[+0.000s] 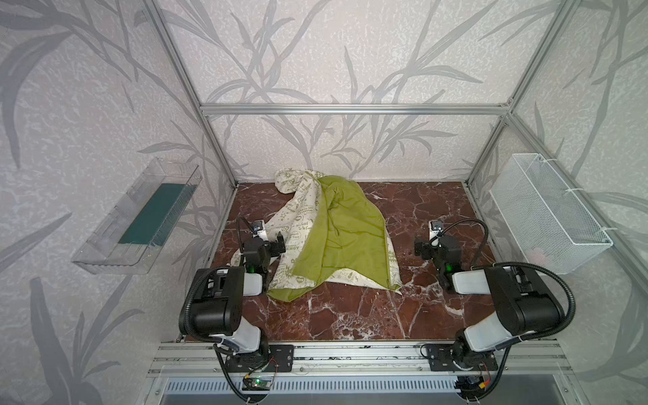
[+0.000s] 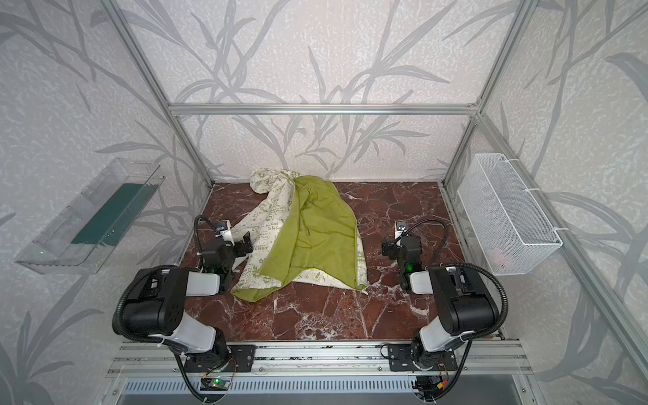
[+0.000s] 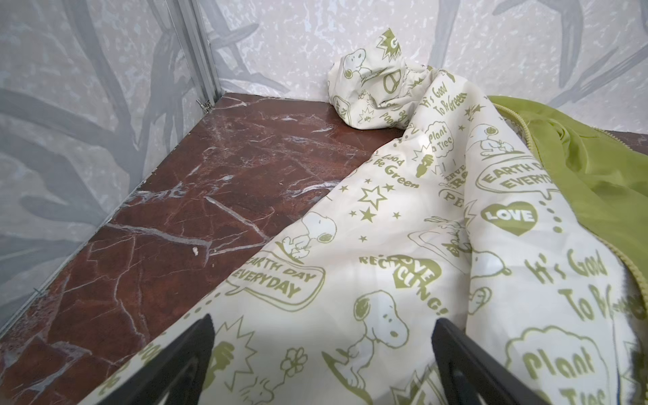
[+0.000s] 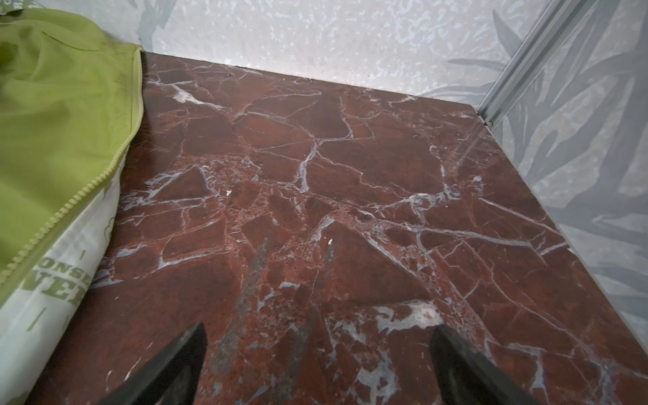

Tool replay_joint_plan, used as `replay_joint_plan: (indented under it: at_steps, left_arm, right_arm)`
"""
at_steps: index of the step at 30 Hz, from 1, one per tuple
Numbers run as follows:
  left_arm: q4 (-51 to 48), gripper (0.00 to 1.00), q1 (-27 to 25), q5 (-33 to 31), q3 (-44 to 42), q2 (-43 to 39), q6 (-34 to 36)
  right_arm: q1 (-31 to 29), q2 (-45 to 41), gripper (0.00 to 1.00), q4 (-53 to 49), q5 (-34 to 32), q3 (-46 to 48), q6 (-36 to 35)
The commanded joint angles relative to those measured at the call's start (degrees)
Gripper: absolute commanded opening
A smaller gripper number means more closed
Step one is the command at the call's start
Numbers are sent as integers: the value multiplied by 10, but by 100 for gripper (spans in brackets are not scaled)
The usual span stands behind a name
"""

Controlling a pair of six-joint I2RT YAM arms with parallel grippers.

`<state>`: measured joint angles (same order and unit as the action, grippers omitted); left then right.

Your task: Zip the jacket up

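Location: you will find the jacket (image 1: 336, 231) lying open on the marble table (image 1: 350, 315), left of centre and toward the back; one bunched cream end rests against the rear wall (image 1: 350, 140); the lime-green lining (image 1: 350, 224) faces up over most of it.

Tool state: left gripper (image 3: 322, 319) has its jaws wide apart and holds nothing; it stands over the printed cream panel on the jacket's left side; whether it touches the cloth cannot be told. Right gripper (image 4: 319, 326) is likewise spread wide and empty, over bare table just beside the jacket's right edge.

Handling, as judged: the fabric looks thin, light and limp; expect it to bunch, fold and drag with any pull rather than hold shape; the lining looks smooth and may slip between the pads; nothing fragile.

Where to take hold: the zipper strip (image 4: 70, 217) runs along the right edge, nearest your right gripper; a second toothed edge shows where lining meets cream (image 3: 526, 126); the two halves are well apart; no slider can be made out. Pinch at the strip itself near the hem corner (image 1: 396, 289), where the stitched edge should be firmest; avoid loose mid-panel cloth.
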<state>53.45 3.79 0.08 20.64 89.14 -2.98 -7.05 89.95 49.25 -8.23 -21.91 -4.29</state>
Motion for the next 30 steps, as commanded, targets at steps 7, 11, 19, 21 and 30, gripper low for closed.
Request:
replay_joint_plan:
  at_steps: [7, 11, 19, 21, 30]
  left_arm:
    - [2, 99, -1, -3, 11, 4, 8]
    - [3, 99, -1, -3, 11, 5, 7]
    - [6, 99, -1, -4, 10, 4, 6]
    - [5, 99, -1, -4, 10, 5, 6]
    - [-362, 97, -10, -31, 149, -147, -2]
  right_arm:
    - [0, -14, 99, 1, 9, -9, 6]
    - [0, -14, 99, 1, 8, -9, 6]
    - [0, -14, 99, 1, 9, -9, 6]
    - [1, -14, 99, 1, 9, -9, 6]
    - [1, -14, 99, 1, 9, -9, 7]
